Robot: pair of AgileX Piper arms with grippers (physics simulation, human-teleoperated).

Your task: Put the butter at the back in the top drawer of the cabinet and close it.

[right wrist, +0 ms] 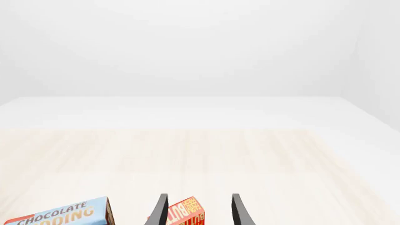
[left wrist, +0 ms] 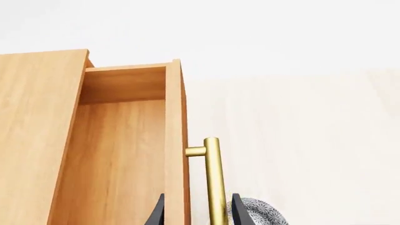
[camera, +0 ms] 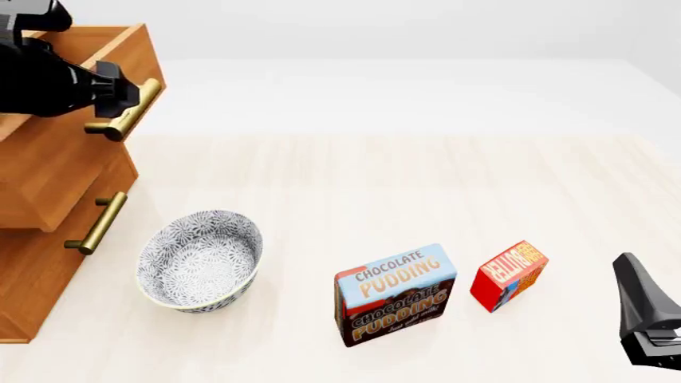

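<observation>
The cabinet point(camera: 27, 287) stands at the table's far left with its top drawer point(camera: 75, 159) pulled out. In the left wrist view the top drawer point(left wrist: 119, 154) shows a bare wooden inside. My left gripper point(camera: 120, 94) is at the drawer's brass handle point(camera: 133, 108). My left gripper point(left wrist: 198, 198) is open, its fingers spread on either side of the handle point(left wrist: 214, 178). The butter point(camera: 509, 275) stands on the table at the near right. My right gripper point(camera: 636, 287) is open, to the right of it and nearer. In the right wrist view the butter point(right wrist: 187, 213) lies ahead of my right gripper point(right wrist: 196, 198).
A patterned bowl point(camera: 200, 259) sits near the cabinet's lower drawers; its rim point(left wrist: 262, 211) shows past the handle. A chocolate pudding box point(camera: 394, 294) stands just left of the butter. A second brass handle point(camera: 96, 223) sticks out below the top drawer.
</observation>
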